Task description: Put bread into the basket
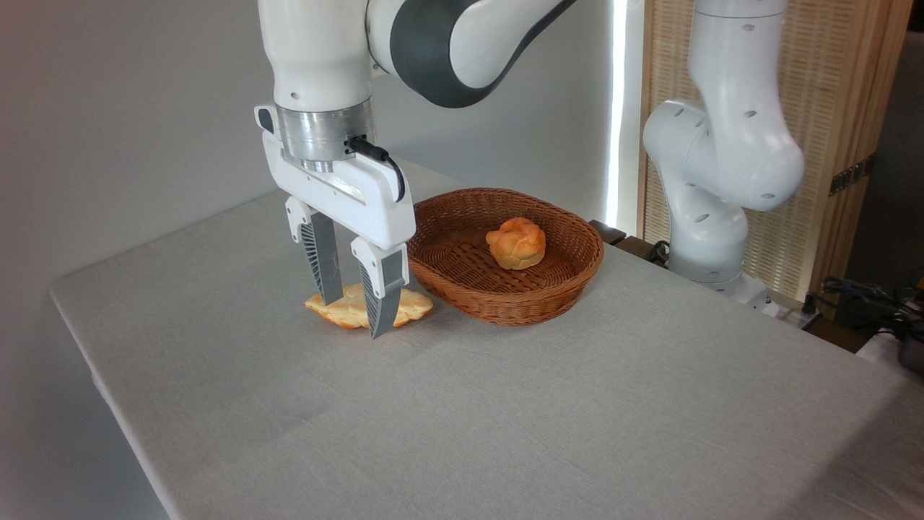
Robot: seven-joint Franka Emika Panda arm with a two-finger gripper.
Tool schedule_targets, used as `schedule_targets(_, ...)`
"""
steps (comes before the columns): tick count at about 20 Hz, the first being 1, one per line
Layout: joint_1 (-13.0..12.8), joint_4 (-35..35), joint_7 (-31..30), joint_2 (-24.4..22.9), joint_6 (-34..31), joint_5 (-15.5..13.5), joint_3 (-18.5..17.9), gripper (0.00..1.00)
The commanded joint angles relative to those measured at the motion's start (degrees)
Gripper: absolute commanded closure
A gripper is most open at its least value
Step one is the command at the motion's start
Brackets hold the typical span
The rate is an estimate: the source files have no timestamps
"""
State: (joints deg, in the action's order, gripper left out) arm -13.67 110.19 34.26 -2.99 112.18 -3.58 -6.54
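Presently the pincer (356,312), spread above the flat bread (350,309) on the worktop (505,404), risks a shallow, slipping pinch.

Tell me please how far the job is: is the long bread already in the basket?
Not yet. Done: only the round bun lies in the basket. In hand: the gripper is hovering, its fingers above the bread, which lies on the table beside the basket. Left: lower, close, lift, move it into the basket, release.

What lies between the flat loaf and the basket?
Only bare tablecloth, a narrow strip, separates the loaf from the basket in the fixed camera view.
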Motion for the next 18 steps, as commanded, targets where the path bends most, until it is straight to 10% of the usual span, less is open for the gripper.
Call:
schedule_targets(1, -0.22, -0.94, -0.6, 0.53, 0.49, -0.28, -0.41, 0.0)
schedule_targets(12, -0.83, -0.94, -1.04, 1.4, 0.32, -0.2, 0.29, 0.0)
schedule_targets(18, -1.63, -0.76, 1.85, 4.12, -0.29, 0.33, 6.7, 0.0)
